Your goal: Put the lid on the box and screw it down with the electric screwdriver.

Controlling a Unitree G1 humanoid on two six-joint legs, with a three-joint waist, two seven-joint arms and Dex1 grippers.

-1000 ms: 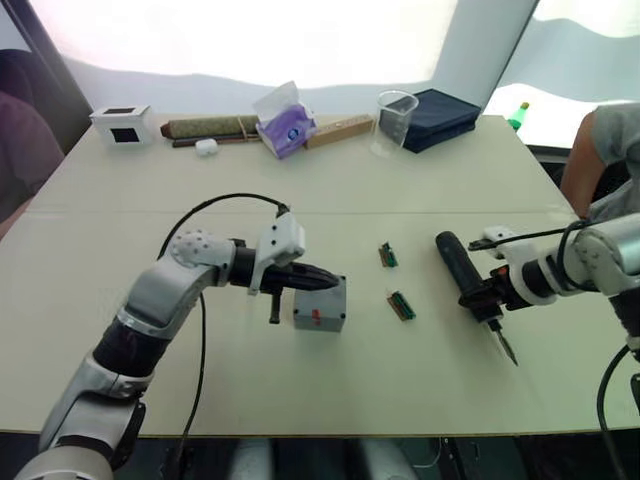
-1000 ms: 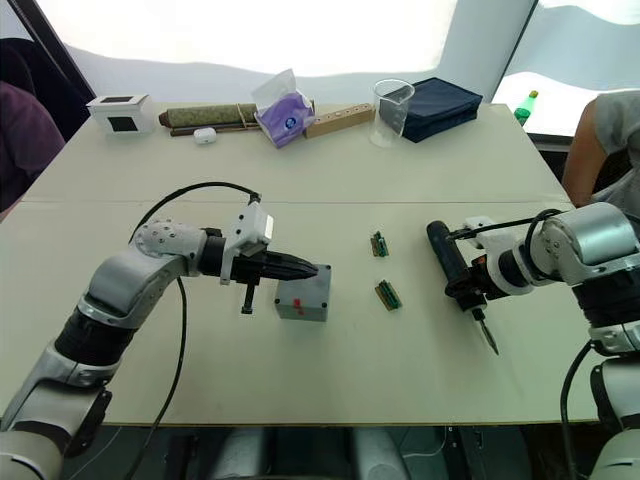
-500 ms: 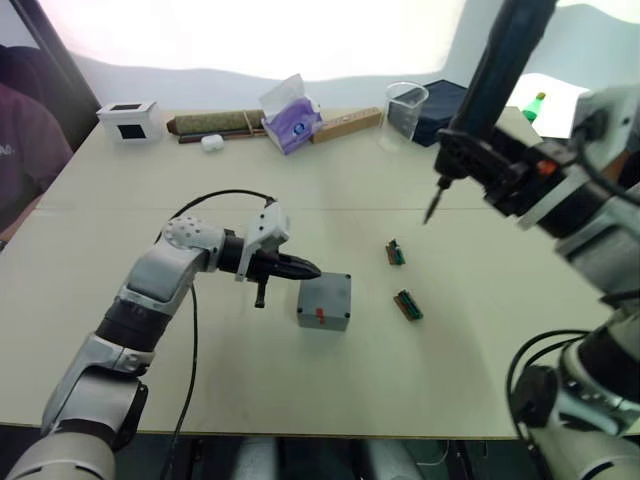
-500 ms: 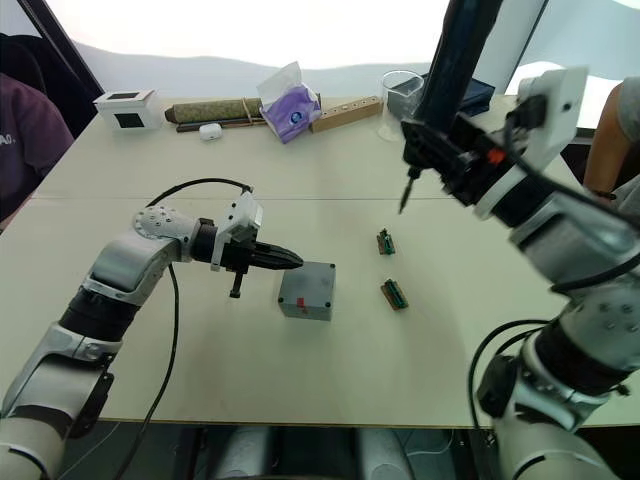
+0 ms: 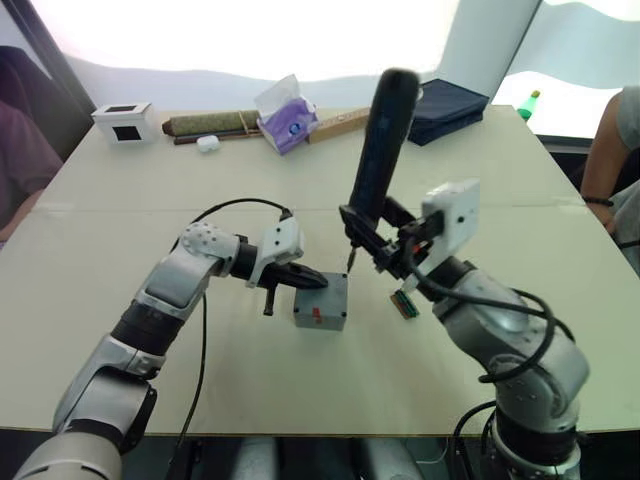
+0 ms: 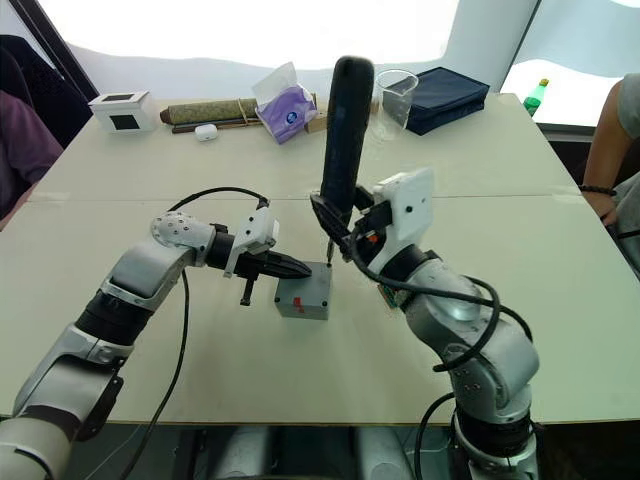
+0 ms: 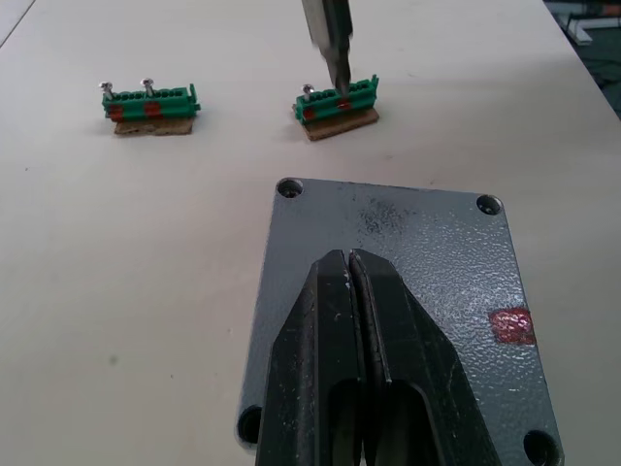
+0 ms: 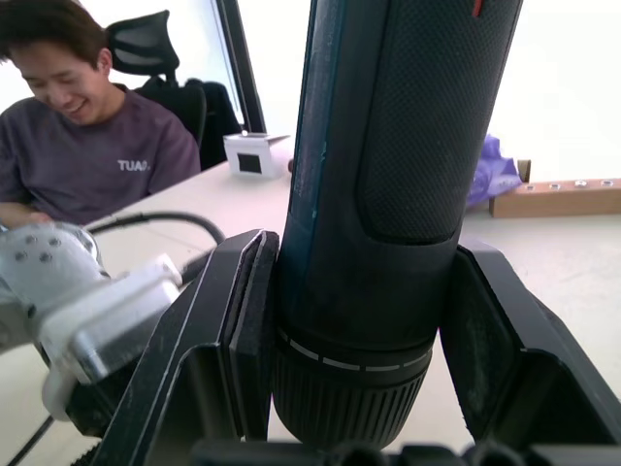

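Note:
The grey box (image 5: 319,311) stands mid-table with the lid (image 7: 417,282) lying flat on top, screw holes at its corners. My left gripper (image 5: 312,281) is shut, empty, and its fingertips (image 7: 349,277) sit on the lid's far half. My right gripper (image 5: 372,232) is shut on the electric screwdriver (image 5: 379,140), a thick black cylinder held upright. Its thin metal bit (image 7: 328,39) points down just above the lid's far edge, near a corner hole (image 7: 288,189). In the right wrist view the screwdriver body (image 8: 388,184) is clamped between both fingers.
Two green terminal blocks (image 7: 150,101) (image 7: 337,100) lie to the right of the box. Along the table's far edge stand a white cube (image 5: 124,120), a tissue pack (image 5: 285,118), a clear cup (image 6: 396,95) and a dark blue case (image 5: 452,101). People sit at both sides (image 5: 618,130) (image 8: 92,136).
My right arm has swung the screwdriver from high at the right down over the box, bit pointing at the lid. The left gripper has come down onto the lid.

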